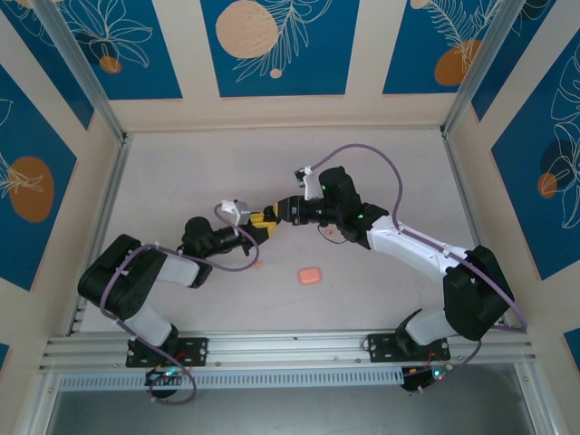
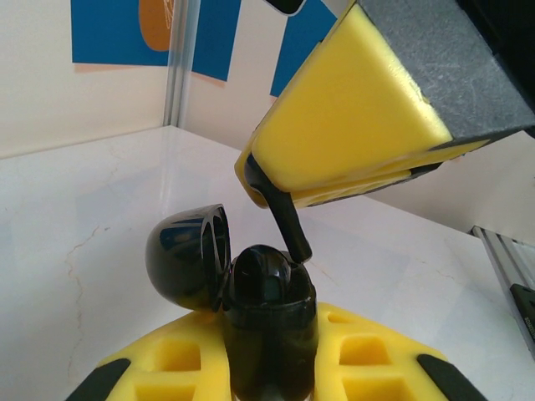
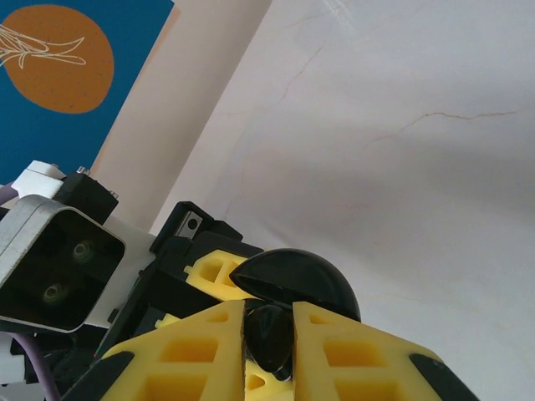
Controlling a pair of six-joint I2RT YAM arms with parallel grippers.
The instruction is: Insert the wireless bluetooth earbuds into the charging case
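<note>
- One pale marble-patterned table (image 1: pixel 381 181), walled in by blue and cream panels.
- Two arms: the left arm (image 1: pixel 136 281) and the right arm (image 1: pixel 426 249) reach inward and meet tip to tip over the table's middle.
- Two grippers. The left gripper (image 2: pixel 267 338) is clamped on the charging case, one yellow finger on each side of its body. The right gripper (image 2: pixel 261 180) is pinched on one earbud, whose stem comes out between the yellow pads.
- One charging case (image 2: pixel 269 292), glossy black (not pink). It is held clear of the table. In the left wrist view it stands upright, its long axis running straight out from between the fingers, mouth up.
- One lid (image 2: pixel 184 259), hinged open and tipped to the left of the mouth in that view.
- One salmon-pink rounded-rectangle piece (image 1: pixel 310 275) lies flat on the table, nearer the arm bases and apart from both grippers.
- Two earbuds (image 2: pixel 288 225) in sight, black; one sits in the case's mouth, and the other's stem slants down from the right gripper, lower end touching the case's mouth.
- One tiny pink bit (image 1: pixel 256 264) lies on the table just below the left gripper (too small to identify).
</note>
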